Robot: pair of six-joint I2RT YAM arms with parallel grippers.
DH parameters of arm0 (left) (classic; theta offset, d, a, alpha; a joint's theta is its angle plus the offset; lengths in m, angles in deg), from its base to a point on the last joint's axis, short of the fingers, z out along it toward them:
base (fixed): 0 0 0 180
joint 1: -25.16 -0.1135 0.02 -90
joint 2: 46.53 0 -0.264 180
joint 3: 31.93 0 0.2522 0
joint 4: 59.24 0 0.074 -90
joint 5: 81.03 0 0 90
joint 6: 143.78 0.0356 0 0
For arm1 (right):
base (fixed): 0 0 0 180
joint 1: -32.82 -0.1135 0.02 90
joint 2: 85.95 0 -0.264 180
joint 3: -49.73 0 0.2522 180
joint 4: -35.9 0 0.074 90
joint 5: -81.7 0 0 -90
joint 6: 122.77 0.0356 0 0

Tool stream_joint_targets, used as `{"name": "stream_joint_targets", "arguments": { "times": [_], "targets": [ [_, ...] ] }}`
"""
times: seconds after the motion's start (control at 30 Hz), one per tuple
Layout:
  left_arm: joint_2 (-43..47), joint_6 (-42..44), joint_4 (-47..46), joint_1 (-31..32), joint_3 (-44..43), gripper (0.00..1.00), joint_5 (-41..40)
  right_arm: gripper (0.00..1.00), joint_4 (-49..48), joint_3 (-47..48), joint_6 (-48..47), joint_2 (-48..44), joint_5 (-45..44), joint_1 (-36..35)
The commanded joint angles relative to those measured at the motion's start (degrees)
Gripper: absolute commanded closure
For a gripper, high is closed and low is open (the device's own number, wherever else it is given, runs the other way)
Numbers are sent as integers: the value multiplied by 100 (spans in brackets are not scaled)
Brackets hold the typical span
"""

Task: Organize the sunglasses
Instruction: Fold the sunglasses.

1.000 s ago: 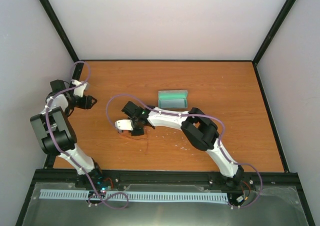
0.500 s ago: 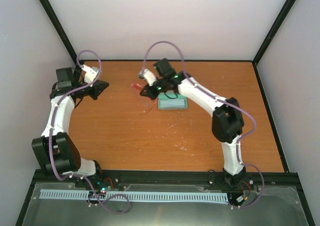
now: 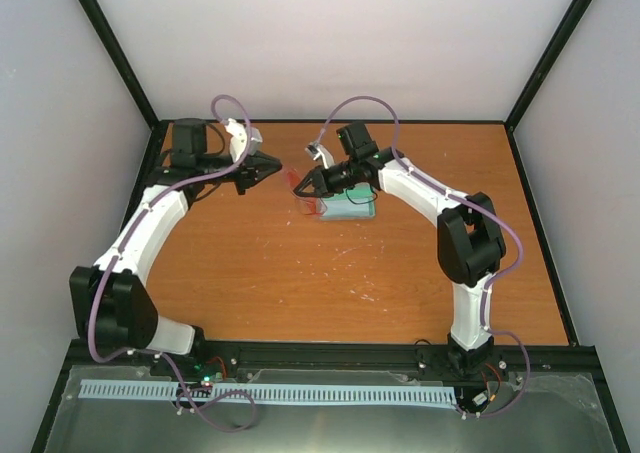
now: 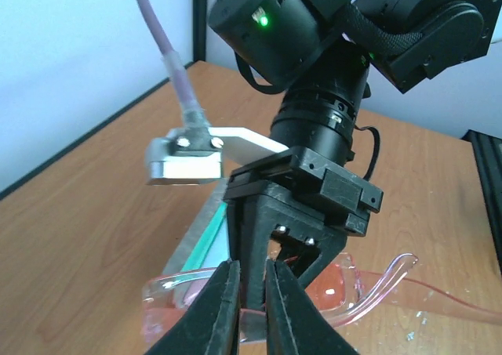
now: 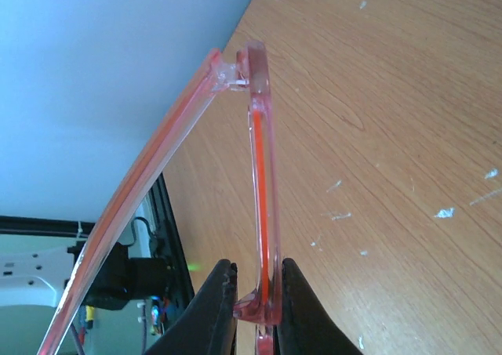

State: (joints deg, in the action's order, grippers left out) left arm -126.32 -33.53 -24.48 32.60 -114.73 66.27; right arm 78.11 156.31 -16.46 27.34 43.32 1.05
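The sunglasses (image 4: 337,286), green case (image 3: 352,211) and right arm (image 3: 415,183) block the table's (image 3: 280,273) far middle; the near half lies open.

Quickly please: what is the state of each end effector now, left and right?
Left end effector: almost closed at the sunglasses; whether it grips them cannot be told.
Right end effector: closed, holding the sunglasses.
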Motion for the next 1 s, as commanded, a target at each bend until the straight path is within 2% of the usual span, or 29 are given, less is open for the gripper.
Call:
{"name": "stream_joint_targets", "arguments": {
  "times": [0.0,0.33,0.63,0.97],
  "targets": [
    [-291,-101,-140,296,-385,89,251,97,-809,-97,722,-195,181,4],
    [-449,-221,-314,388,-349,88,464,97,-2295,-793,2023,-629,-498,109],
    [-692,-716,-947,687,-303,87,510,97,-2374,-709,2072,-780,-631,110],
    [-929,-564,-906,1215,-238,87,360,97,-2435,-757,1968,-1067,-750,110]
  ]
}}
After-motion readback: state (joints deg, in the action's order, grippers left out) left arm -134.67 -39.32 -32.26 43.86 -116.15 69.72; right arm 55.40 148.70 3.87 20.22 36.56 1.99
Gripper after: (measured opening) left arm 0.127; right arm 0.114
